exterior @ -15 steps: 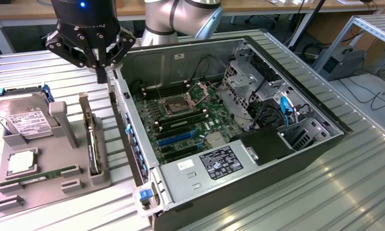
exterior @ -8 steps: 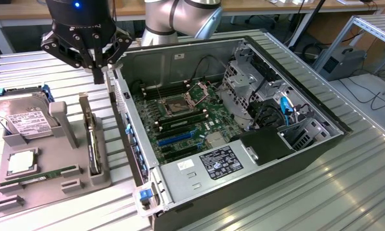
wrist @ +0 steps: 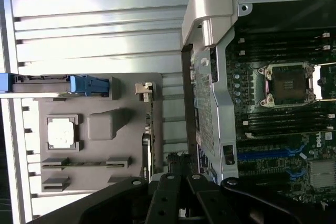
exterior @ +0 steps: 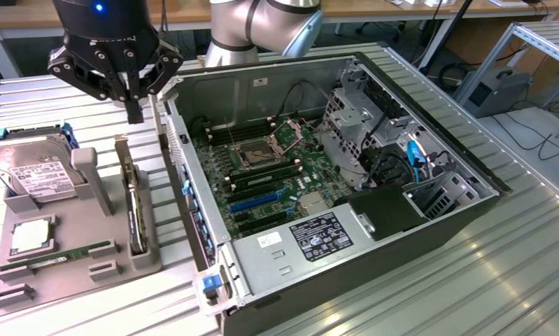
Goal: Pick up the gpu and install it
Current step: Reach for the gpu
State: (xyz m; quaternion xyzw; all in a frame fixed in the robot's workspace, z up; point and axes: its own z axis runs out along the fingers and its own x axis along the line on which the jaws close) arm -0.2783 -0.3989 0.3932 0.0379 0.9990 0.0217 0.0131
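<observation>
Gripper (exterior: 134, 112) hangs over the table (exterior: 503, 280), fingers pinched tight together with nothing between them, tips pointing straight down. Just below it the gpu (exterior: 134, 203) stands on its long edge in a slot of the grey holder (exterior: 64, 276), on the side of the holder nearest the open computer case (exterior: 260, 77). The gripper is above the card's far end, close but not touching as far as I can see. The hard drive (exterior: 32, 171) sits upright in the same holder, on the exterior view's left, well apart from the card. The case lies on its side with the motherboard (exterior: 260, 175) facing up.

To my eye the card is light and stiff but easy to damage: bare board, small parts, a thin contact edge. I'd take it across the upper edge, near the middle by the cooler block, so it hangs level, and keep off the metal bracket end and the contacts
</observation>
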